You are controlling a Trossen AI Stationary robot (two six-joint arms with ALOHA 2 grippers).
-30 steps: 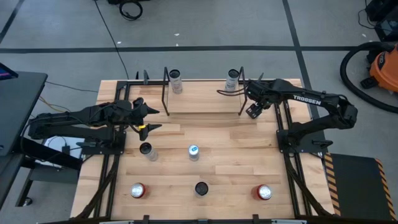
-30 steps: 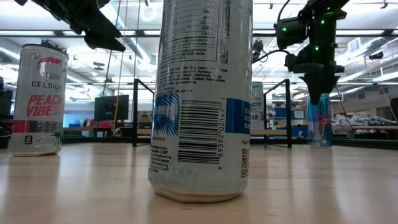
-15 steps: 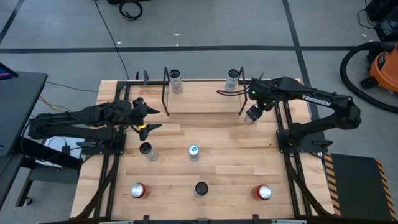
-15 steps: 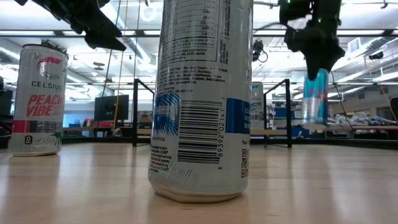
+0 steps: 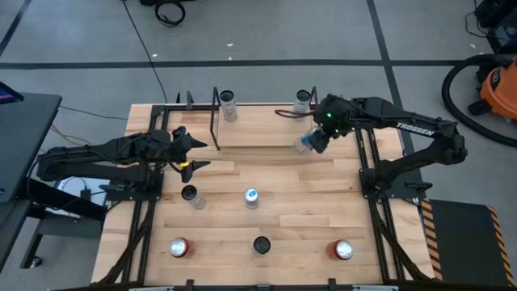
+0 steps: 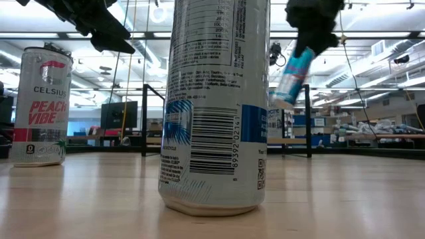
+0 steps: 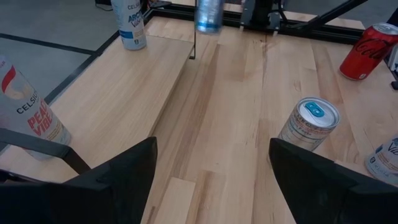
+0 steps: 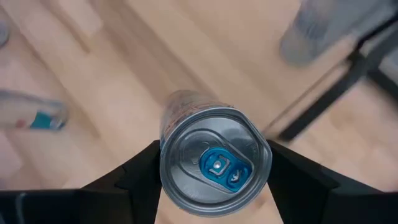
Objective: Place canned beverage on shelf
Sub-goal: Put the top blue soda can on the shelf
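The blue and silver can point(image 6: 293, 68) is up in the air, tilted, near the right post of the shelf point(image 5: 262, 129). The right gripper point(image 5: 311, 142) is clamped on it from both sides, and the right wrist view shows the can's silver top with its blue tab between the two fingers. A second ago this can stood on the desk point(image 5: 266, 202) by that post. Now it is lifted and has moved in toward the shelf board. That looks like the carry step, so next the can must be set upright on the wood, between the two cans already standing at the back, one white point(image 5: 228, 105) and one grey point(image 5: 302, 103).

The left gripper point(image 5: 192, 153) waits over the left side of the desk with its fingers apart, holding nothing. More cans stand on the desk near the front.
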